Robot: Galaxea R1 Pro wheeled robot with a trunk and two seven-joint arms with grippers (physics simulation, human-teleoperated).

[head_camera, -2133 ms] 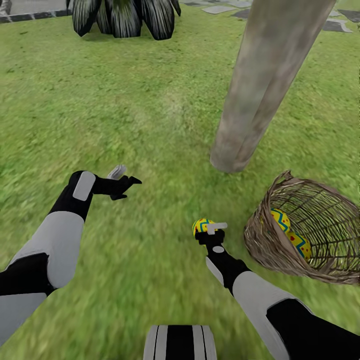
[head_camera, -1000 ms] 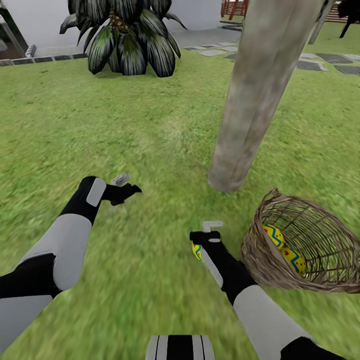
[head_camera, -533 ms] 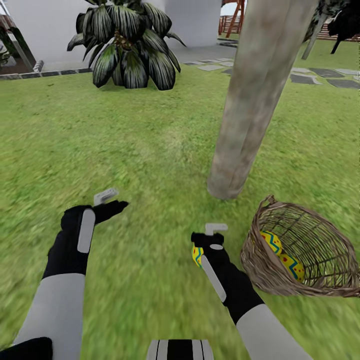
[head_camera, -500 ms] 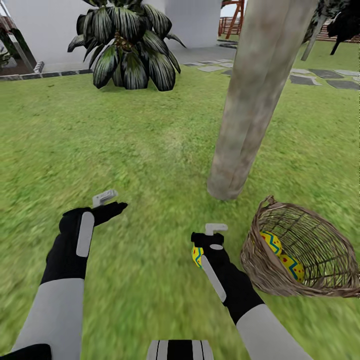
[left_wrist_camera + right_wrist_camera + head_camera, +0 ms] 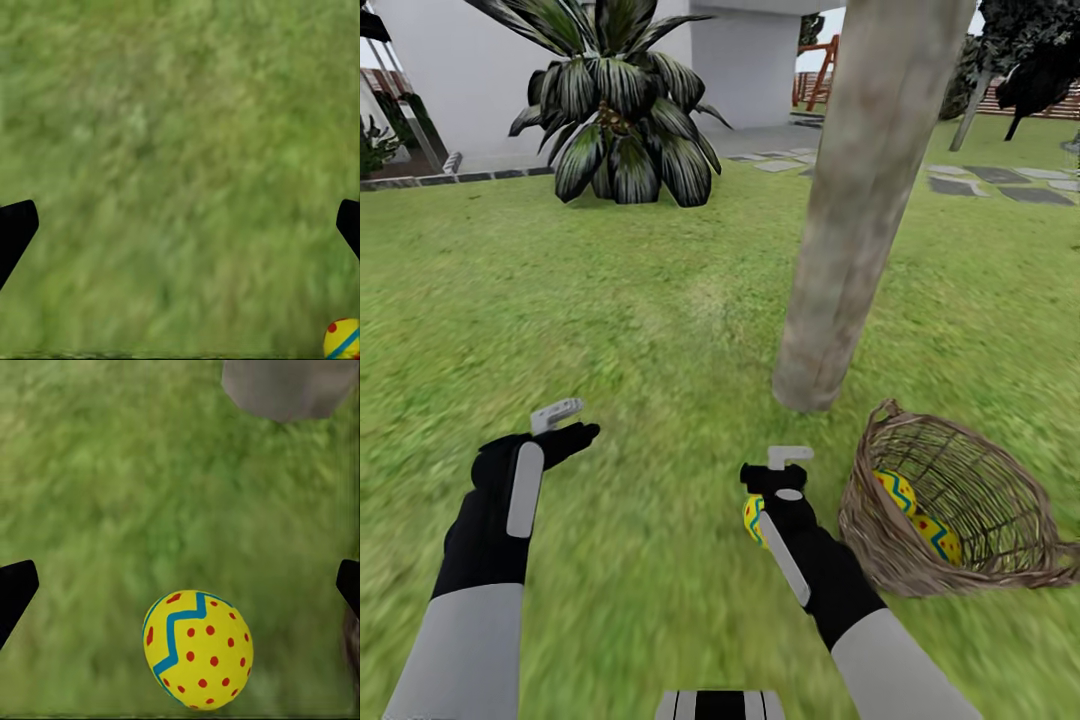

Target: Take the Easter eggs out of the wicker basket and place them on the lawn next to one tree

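Observation:
One Easter egg (image 5: pixel 753 517) (image 5: pixel 199 651) lies on the lawn (image 5: pixel 650 300) under my right wrist, a short way from the tree (image 5: pixel 855 220). My right gripper (image 5: pixel 775 470) (image 5: pixel 182 585) hangs over it, open, its fingers wide apart and off the egg. The tree's base (image 5: pixel 289 386) shows just beyond the egg in the right wrist view. The wicker basket (image 5: pixel 960 575) lies tipped on the grass to the right with two eggs (image 5: pixel 895 490) (image 5: pixel 936 536) inside. My left gripper (image 5: pixel 568 424) (image 5: pixel 180 225) is open over bare grass, with the released egg (image 5: pixel 342 339) at the picture's corner.
A spiky palm-like plant (image 5: pixel 615 110) stands at the back before a white house wall (image 5: pixel 450 70). Grey stepping stones (image 5: pixel 1000 185) run across the far right. Open grass stretches between my arms and the plant.
My right gripper has let the egg go onto the grass and stays above it. The left arm has drawn back toward me. The head camera has tilted up.

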